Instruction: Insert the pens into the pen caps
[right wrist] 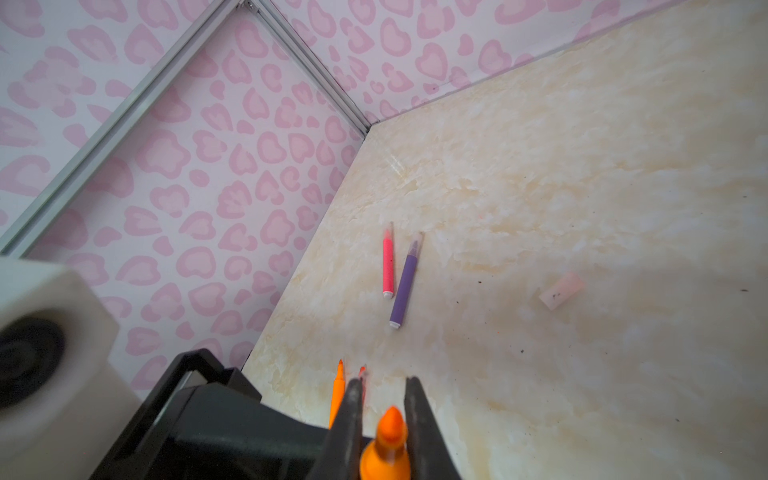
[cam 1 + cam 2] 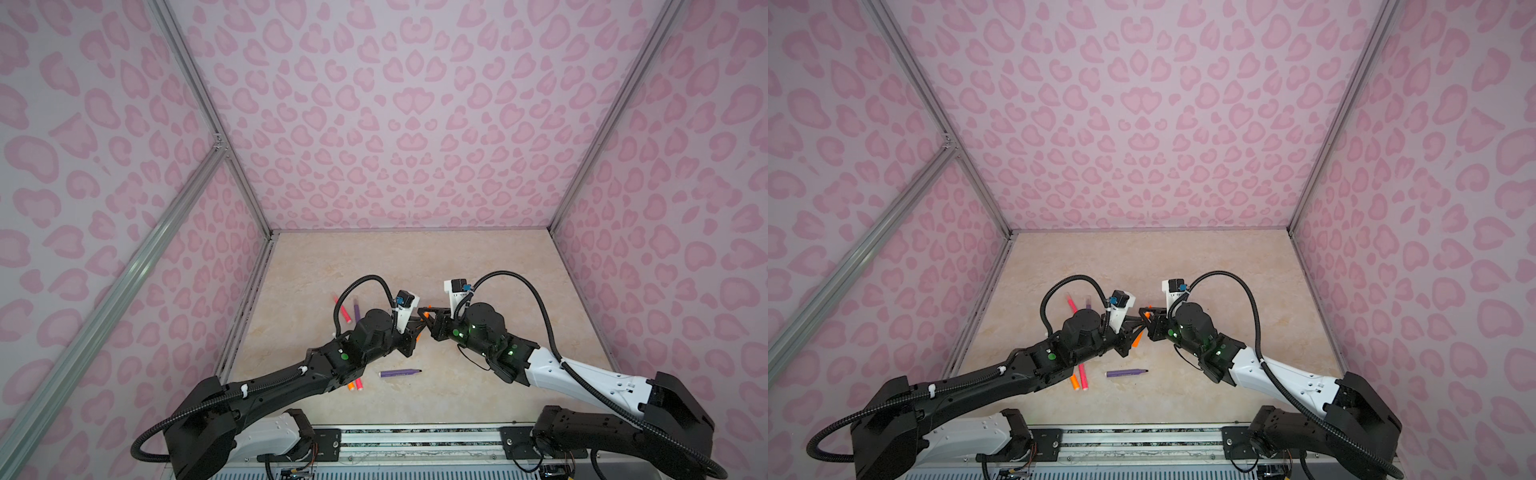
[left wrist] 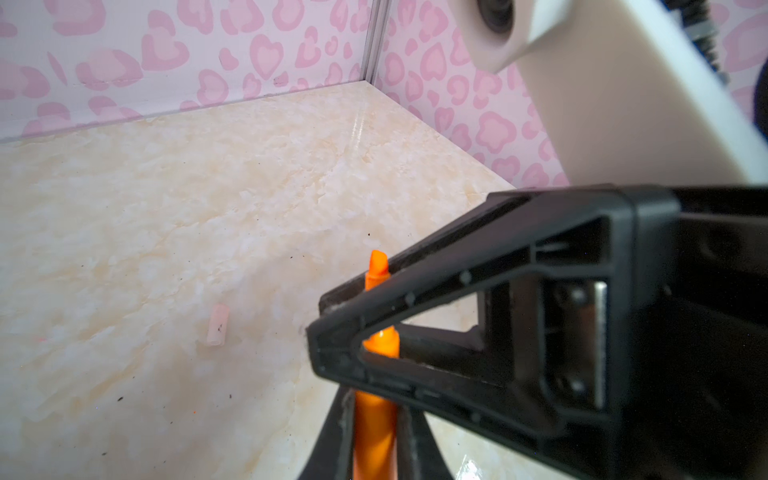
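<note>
Meeting over mid-table in both top views, the left gripper (image 2: 1138,329) and right gripper (image 2: 1145,314) share one orange pen (image 2: 1137,340). The left wrist view shows the left clenched on its barrel, with a pen cap (image 3: 218,324) lying apart on the table (image 3: 166,208). In the right wrist view the right pincer pinches the pen near its tip, a grip best squared before the left lets go.

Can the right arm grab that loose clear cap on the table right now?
Probably not yet: the pen cap lies in the open, but the right gripper is shut on the orange pen, which the left gripper also grips.
</note>
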